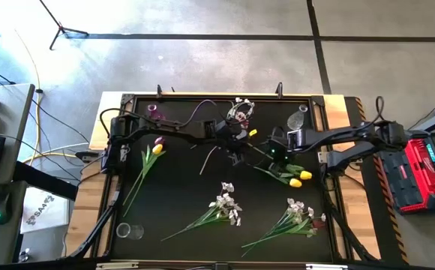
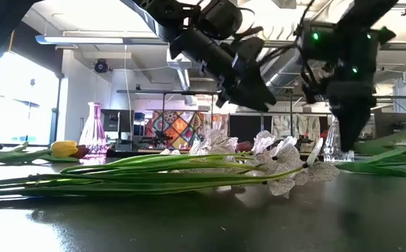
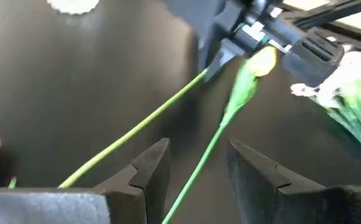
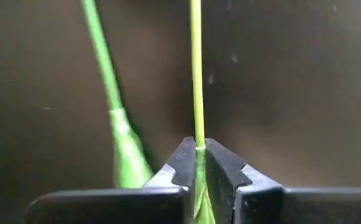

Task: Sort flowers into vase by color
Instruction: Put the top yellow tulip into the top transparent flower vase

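My right gripper [image 4: 196,163] is shut on a thin green stem near the table's middle [image 1: 266,148]. My left gripper [image 3: 196,168] is open just left of it [image 1: 238,152]. Its fingers stand on either side of a second stem [image 3: 213,146] with a yellow tulip head [image 3: 262,62], without touching it. That yellow head [image 1: 253,133] shows between the two arms. More yellow tulips [image 1: 300,180] lie right of centre. A maroon and a yellow tulip [image 1: 157,145] lie at the left. Two white sprays [image 1: 225,204] [image 1: 298,214] lie near the front. My right gripper pinches one green stem [image 4: 197,140] between its two fingertips [image 4: 221,165]. The fingers point down from above [image 2: 353,133] and lie across the stem. From the hold the stem [image 3: 168,102] runs on slanting towards my left gripper. Which flower it belongs to I cannot tell.
A pink vase [image 1: 155,111] and a clear vase [image 1: 298,118] stand along the far edge. A white spray [image 1: 240,109] stands up between them. A small glass [image 1: 127,230] sits at the near left corner. The table has a raised rim [image 1: 217,96].
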Available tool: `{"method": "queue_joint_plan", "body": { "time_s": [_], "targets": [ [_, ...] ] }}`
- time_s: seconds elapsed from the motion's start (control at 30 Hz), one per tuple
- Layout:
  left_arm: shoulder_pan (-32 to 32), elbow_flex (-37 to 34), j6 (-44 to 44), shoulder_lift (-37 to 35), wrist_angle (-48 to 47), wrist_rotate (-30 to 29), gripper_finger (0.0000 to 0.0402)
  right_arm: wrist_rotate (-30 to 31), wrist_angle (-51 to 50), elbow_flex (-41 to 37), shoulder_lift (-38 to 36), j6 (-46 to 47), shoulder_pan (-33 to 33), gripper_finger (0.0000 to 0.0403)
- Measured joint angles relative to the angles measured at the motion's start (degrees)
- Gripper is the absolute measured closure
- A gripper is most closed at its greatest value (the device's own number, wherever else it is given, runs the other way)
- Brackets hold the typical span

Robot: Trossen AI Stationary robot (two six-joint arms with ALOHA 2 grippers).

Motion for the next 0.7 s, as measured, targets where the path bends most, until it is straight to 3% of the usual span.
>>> {"method": "queue_joint_plan", "body": {
  "time_s": [0.2, 0.4, 0.7],
  "targets": [
    [-2.2, 0.0, 9.3, 0.0, 4.7, 0.1, 0.0259, -4.4, -3.3, 5.6, -0.1, -3.2, 0.1, 0.0399],
    [-3.4, 0.0, 11.9, -0.1, 5.9, -0.7, 0.0259, -12.9, -2.8, 9.4, -0.1, -5.3, 0.2, 0.0398],
    [-3.6, 0.0, 14.0, -0.1, 2.1, 1.3, 0.0259, -15.7, -2.8, 13.1, -0.1, -5.8, 0.1, 0.0399]
  ]
}}
